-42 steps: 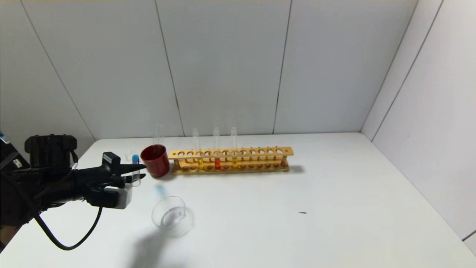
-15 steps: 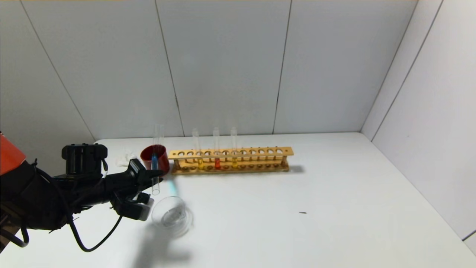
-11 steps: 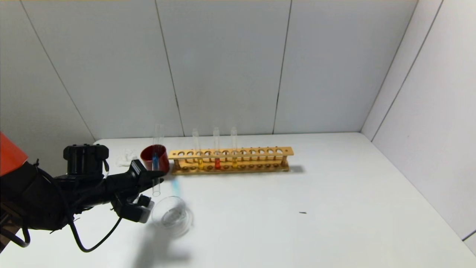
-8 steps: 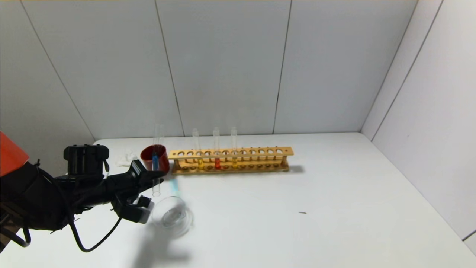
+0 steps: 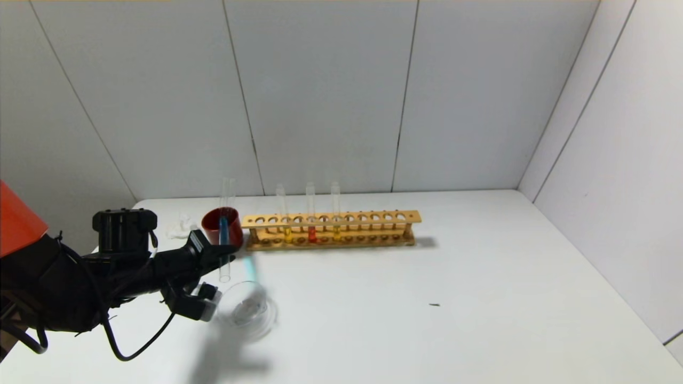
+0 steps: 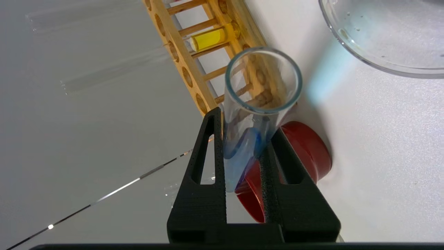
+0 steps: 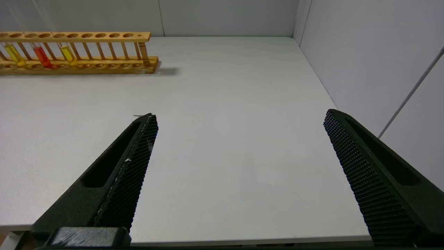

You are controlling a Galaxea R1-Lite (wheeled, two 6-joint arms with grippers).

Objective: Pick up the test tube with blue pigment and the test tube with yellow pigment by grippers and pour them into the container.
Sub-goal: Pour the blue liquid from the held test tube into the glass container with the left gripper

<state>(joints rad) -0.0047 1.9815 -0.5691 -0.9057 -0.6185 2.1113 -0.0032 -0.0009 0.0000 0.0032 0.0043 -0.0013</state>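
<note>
White tabletop [image 5: 427,330], grey panels. Thin blue-pigment glass tube [image 5: 223,250] clamped in black left gripper [image 5: 221,252], mouth tilted slightly up beside shallow clear glass dish [image 5: 246,308]; pouring pending. Pale-yellow tube [image 5: 336,213] racked, untouched. Right gripper [image 7: 239,173] gaping, idle.

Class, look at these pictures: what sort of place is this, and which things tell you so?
Probably a lab-style bench set up for a robot trial: a wooden test tube rack with tubes of coloured liquid, a clear glass dish, and the left gripper holding the test tube with blue pigment on a plain white table.
</note>
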